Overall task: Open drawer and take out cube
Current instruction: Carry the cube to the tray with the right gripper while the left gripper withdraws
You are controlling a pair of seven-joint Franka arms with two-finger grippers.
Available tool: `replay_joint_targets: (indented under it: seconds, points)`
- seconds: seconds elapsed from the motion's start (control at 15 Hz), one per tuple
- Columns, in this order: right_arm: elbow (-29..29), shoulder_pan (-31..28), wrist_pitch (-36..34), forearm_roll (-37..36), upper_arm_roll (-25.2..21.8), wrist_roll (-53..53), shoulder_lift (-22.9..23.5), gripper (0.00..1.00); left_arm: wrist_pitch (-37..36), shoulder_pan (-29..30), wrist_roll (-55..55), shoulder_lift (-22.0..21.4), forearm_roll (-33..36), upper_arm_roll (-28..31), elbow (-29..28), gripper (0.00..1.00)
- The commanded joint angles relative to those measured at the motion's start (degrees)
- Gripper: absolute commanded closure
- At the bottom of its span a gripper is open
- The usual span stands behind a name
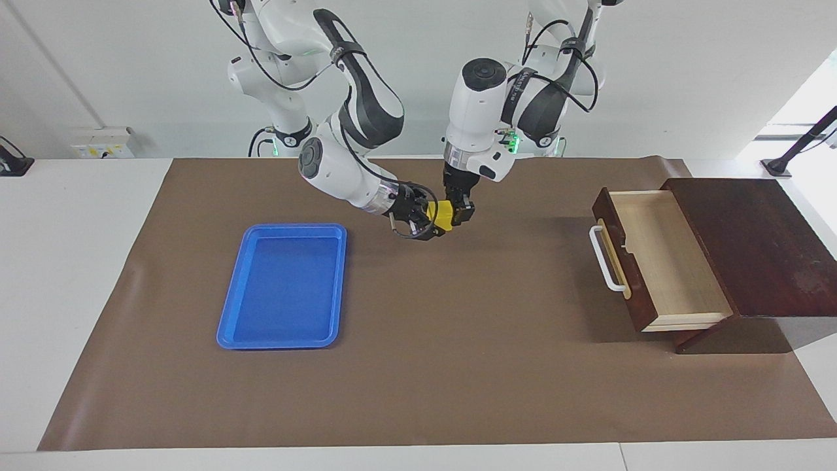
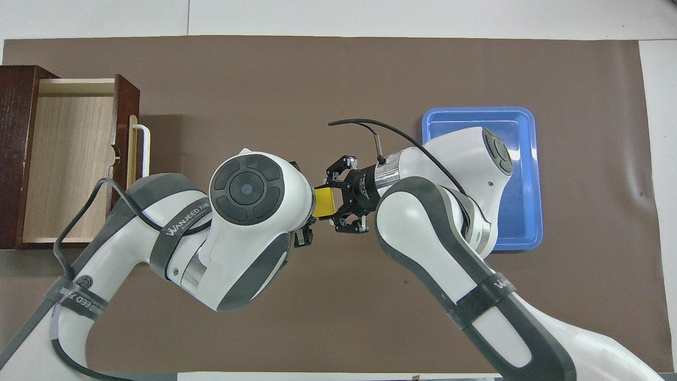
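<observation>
The yellow cube (image 1: 442, 214) hangs in the air over the brown mat, between the open drawer (image 1: 667, 261) and the blue tray (image 1: 281, 284). My left gripper (image 1: 456, 217) points down from above and is opening to let go of the cube. My right gripper (image 1: 431, 221) slants down and meets the cube from the tray's side, its tip right at the cube. In the overhead view the cube (image 2: 323, 203) shows between the left wrist and the right gripper (image 2: 334, 203); the left fingers are hidden under the wrist. The drawer (image 2: 69, 159) is pulled out, and its pale inside shows nothing in it.
The dark wooden box (image 1: 752, 242) stands at the left arm's end of the table, with the drawer's white handle (image 1: 605, 258) facing the middle. The blue tray (image 2: 534, 174) lies toward the right arm's end, with nothing in it. Both forearms cross over the mat's middle.
</observation>
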Motion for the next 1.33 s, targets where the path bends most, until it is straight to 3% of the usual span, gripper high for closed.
replay_joint_targets:
  seconds: [0.0, 0.27, 0.4, 0.73, 1.0, 1.27]
  points:
    - [1.97, -1.83, -1.19, 1.18, 0.2, 0.55, 0.45, 1.0, -2.96, -0.17, 0.91, -1.22, 0.54, 0.89, -0.69, 0.0]
    - [2.85, -4.27, -3.38, 1.0, 0.02, 0.55, 0.63, 1.0, -3.58, 8.07, 8.45, -1.4, 0.63, 1.07, -1.13, 0.0]
    - [4.25, -9.36, -6.45, 0.21, -0.06, 0.03, 0.8, 1.0, -5.95, 12.82, 15.47, -1.4, 4.74, 0.98, -1.22, 0.0]
    - [3.3, -20.27, -8.05, -2.77, -0.33, -7.1, 1.6, 1.0, -3.51, 26.44, 34.63, -0.96, 7.39, 0.98, -1.92, 0.0]
    - [0.67, -26.07, -7.26, -7.95, -0.42, -13.66, 2.82, 1.0, -1.3, 32.16, 43.61, -0.78, 10.12, 0.98, -2.36, 0.0]
    - [-1.45, -30.29, -5.86, -8.14, -0.5, -19.22, 5.81, 1.0, -0.17, 36.47, 46.87, -0.61, 13.46, 0.98, -2.1, 0.0]
